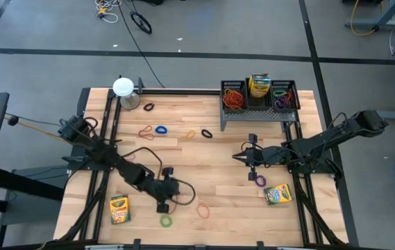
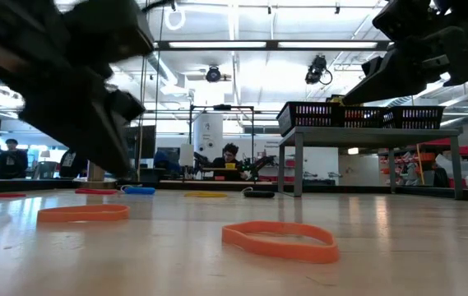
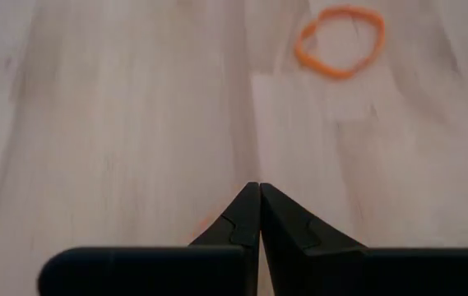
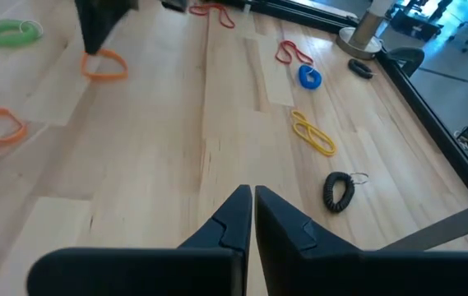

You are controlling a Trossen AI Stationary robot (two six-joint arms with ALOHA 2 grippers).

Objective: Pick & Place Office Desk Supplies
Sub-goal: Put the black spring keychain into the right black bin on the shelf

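- Nearest you, front edge of table [image 1: 204,139]: green band [image 1: 166,221], orange band [image 1: 203,208], crayon box [image 1: 119,208] front-left
- Your left gripper [image 1: 164,201] sits low over front-centre of table, between crayon box and orange band; fingers pressed tight together in left wrist view, tips a little above the wood; a speck of orange shows by the tips, can't tell if anything's pinched
- In left wrist view an orange loop [image 3: 340,41] lies flat ahead of the tips, apart from them
- 2nd crayon box [image 1: 278,194] front-right, purple band [image 1: 259,180] just beside it
- Your right gripper [image 1: 242,157] hovers mid-right, pointing toward centre; fingers closed, nothing in them
- Mid table: yellow band [image 1: 189,135], black band [image 1: 206,132], blue band [image 1: 161,130], red band [image 1: 146,132]; another black band [image 1: 148,107] further back
- Far right: black mesh rack [image 1: 258,111] on legs w/ 3 compartments: left one holds red/orange bands [image 1: 233,97], middle one a yellow crayon box [image 1: 259,86], right one dark and purple bands [image 1: 282,97]
- Far left corner: white round-topped object [image 1: 123,87]
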